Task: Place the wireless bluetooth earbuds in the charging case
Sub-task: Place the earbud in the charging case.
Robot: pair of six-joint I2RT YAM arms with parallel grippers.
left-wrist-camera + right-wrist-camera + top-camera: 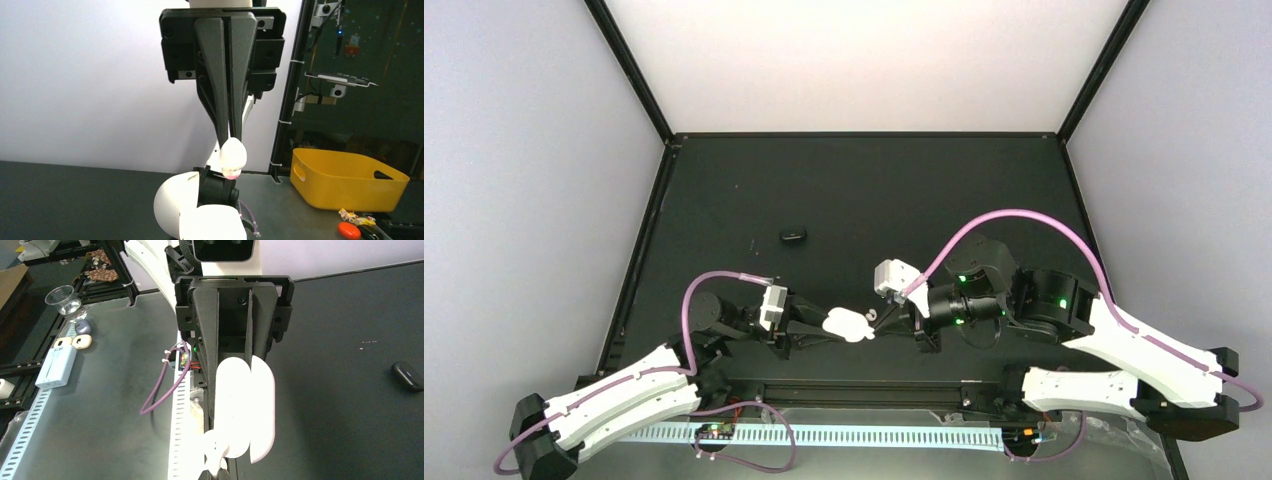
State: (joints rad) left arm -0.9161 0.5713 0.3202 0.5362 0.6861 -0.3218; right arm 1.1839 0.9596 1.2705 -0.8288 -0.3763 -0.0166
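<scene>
Earbud (233, 156) is poised at the open charging case (176, 202).
The earbud is pinched by the left gripper (229, 136), long axis in line with the jaws. The charging case, clamped in the right gripper (231, 390), lies straight ahead, just beyond it; contact cannot be told.

Yellow bin (340, 192) with orange object (348, 230) near it; clear cup (64, 299) upright, pale blue box (55, 367) lying nearby

Left gripper (836, 328) and right gripper (877, 315) crowd the middle; far mat (874, 190) open.
</scene>
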